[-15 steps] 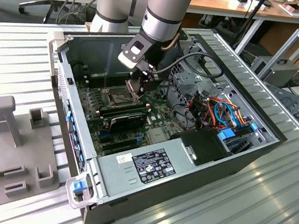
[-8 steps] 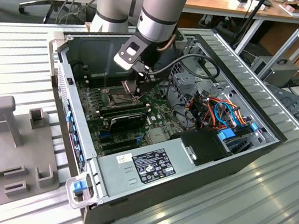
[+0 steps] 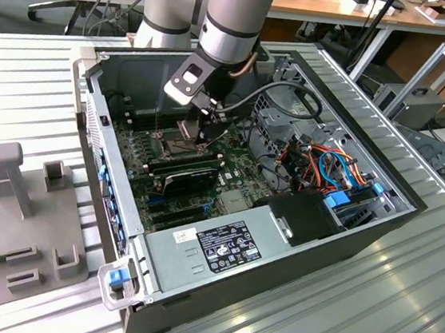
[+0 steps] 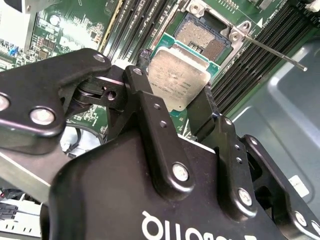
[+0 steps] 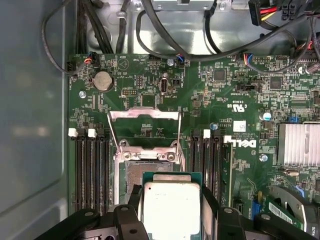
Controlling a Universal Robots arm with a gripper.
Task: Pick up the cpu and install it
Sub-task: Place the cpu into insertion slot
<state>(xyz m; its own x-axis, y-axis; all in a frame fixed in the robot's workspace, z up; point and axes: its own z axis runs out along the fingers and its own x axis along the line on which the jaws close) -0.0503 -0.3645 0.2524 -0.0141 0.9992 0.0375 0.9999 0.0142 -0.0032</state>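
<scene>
Pick-up: done; the cpu (image 4: 178,82) is lifted clear of the motherboard (image 5: 225,100).
Jaws: clenched on two opposite edges of the cpu.
Cpu position: hanging beside the socket (image 4: 202,36), partly over it in the first wrist view.
Socket: frame (image 5: 144,116) hinged up, bed bare.
Install: not yet done, by my reading.

In the first wrist view the cpu (image 5: 171,210) ran off the picture's edge and covered part of the socket (image 5: 131,172); in the second wrist view the fingers (image 4: 150,107) of the gripper (image 4: 171,85) hid two of its edges.
</scene>
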